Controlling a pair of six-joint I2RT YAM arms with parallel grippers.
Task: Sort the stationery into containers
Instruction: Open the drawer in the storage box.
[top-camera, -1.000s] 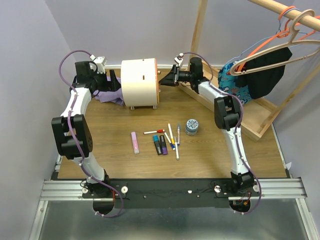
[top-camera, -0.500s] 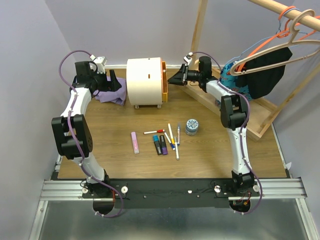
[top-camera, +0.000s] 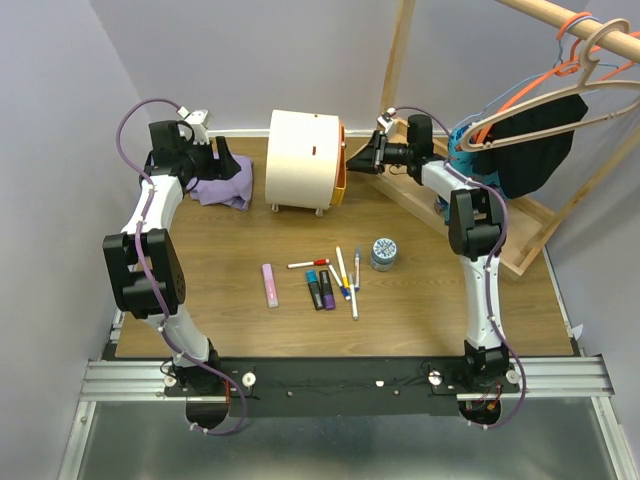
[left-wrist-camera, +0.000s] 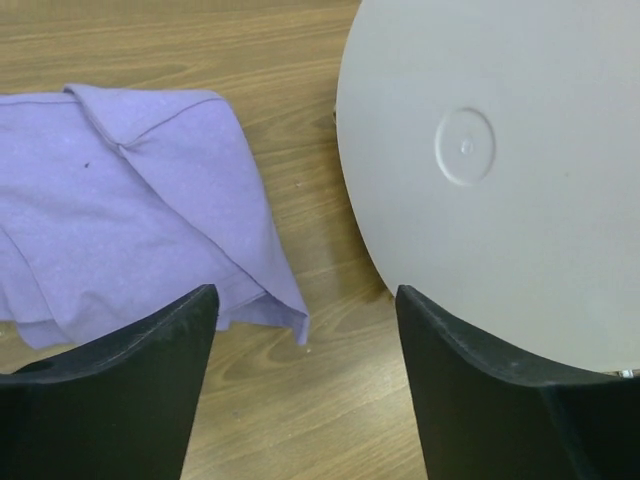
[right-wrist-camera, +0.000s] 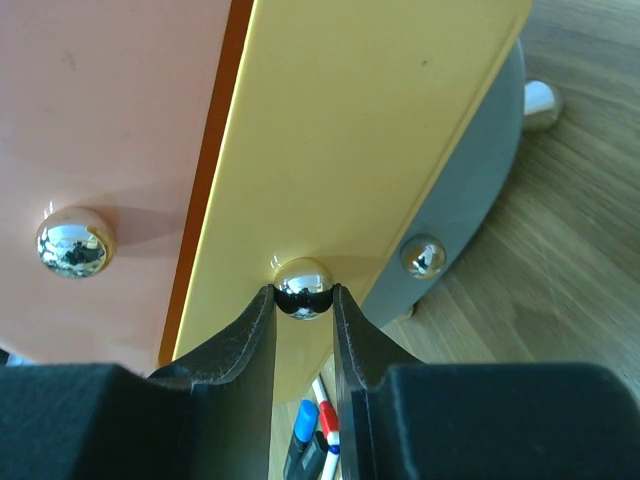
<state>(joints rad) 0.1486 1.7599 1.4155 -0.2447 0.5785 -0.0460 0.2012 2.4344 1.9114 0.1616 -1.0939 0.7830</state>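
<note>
Soft, even light falls from above on my desk (top-camera: 420, 300), leaving short, faint shadows. Close up, the chrome knob (right-wrist-camera: 303, 280) between my right hand's (right-wrist-camera: 303, 295) fingers (right-wrist-camera: 235, 345) mirrors bright glints; those near fingers look dark and slightly blurred at the bottom edge.

Cream-white chest (top-camera: 300, 160), orange drawers (right-wrist-camera: 110, 110), purple cloth (left-wrist-camera: 120, 200), pink bar (top-camera: 270, 285), grey tin (top-camera: 383, 253), brown wood-grain table (top-camera: 430, 310).

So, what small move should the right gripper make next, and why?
Probably pull the knob further out: the right gripper is shut on it, and the yellow drawer stands only slightly out of the chest, too little for the pens to go in.
</note>
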